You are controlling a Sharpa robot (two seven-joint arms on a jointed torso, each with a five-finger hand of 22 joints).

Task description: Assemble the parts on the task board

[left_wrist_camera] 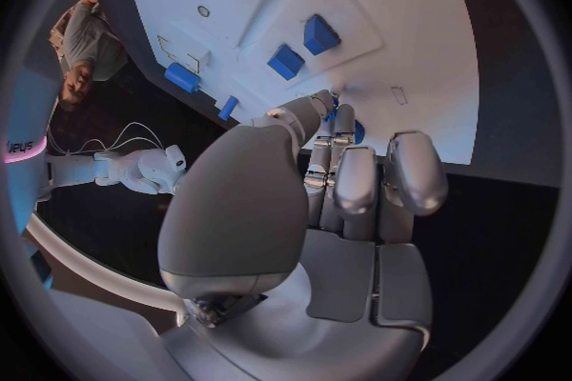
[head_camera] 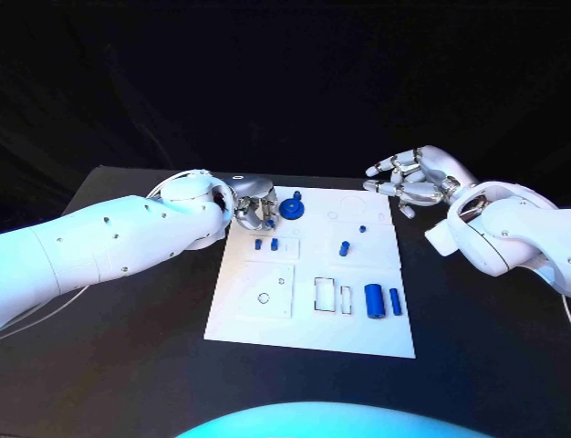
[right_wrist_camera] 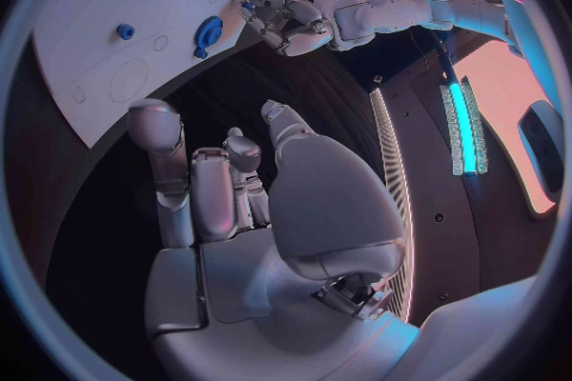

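Note:
The white task board (head_camera: 315,315) lies in the middle of the table. My left hand (head_camera: 250,203) hovers over its far left corner, fingers curled in, and pinches a small blue part (head_camera: 270,222) at its fingertips (left_wrist_camera: 329,107). Just beside it a blue gear-like part (head_camera: 294,212) sits on the board, also seen in the right wrist view (right_wrist_camera: 209,29). My right hand (head_camera: 413,181) hangs off the board's far right corner with fingers spread and nothing in them (right_wrist_camera: 238,210).
Two small blue parts (head_camera: 266,244) stand side by side on the board's left half, and another (head_camera: 345,246) at its middle. Two blue cylinders (head_camera: 383,300) lie near the right edge, by rectangular recesses (head_camera: 327,294). Black table surrounds the board.

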